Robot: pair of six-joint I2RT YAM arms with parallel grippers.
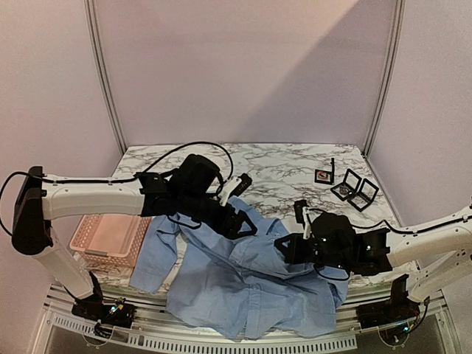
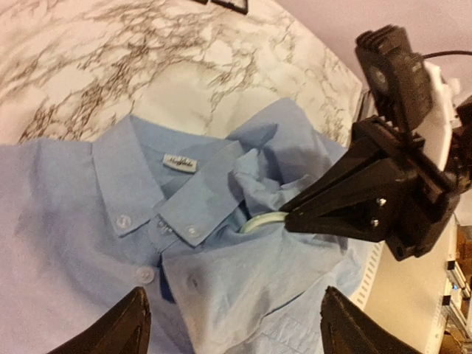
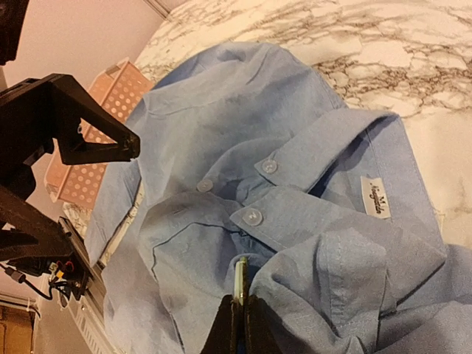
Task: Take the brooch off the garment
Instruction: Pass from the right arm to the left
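The light blue collared shirt (image 1: 236,287) lies wrinkled at the table's near edge, collar and white label up (image 2: 181,163). The brooch (image 3: 239,276) is a pale green ring just below the collar, edge-on in the right wrist view and a curved rim in the left wrist view (image 2: 262,221). My right gripper (image 3: 240,324) is shut on the brooch; it also shows in the left wrist view (image 2: 291,217) and the top view (image 1: 282,245). My left gripper (image 2: 232,335) is open and empty, hovering over the shirt front beside the collar (image 1: 237,220).
A pink plastic basket (image 1: 110,236) stands at the left, partly under a sleeve. Small open black boxes (image 1: 354,189) and another (image 1: 323,175) sit at the back right on the marble table (image 1: 280,166). The left gripper's finger (image 3: 88,136) hangs close over the shirt.
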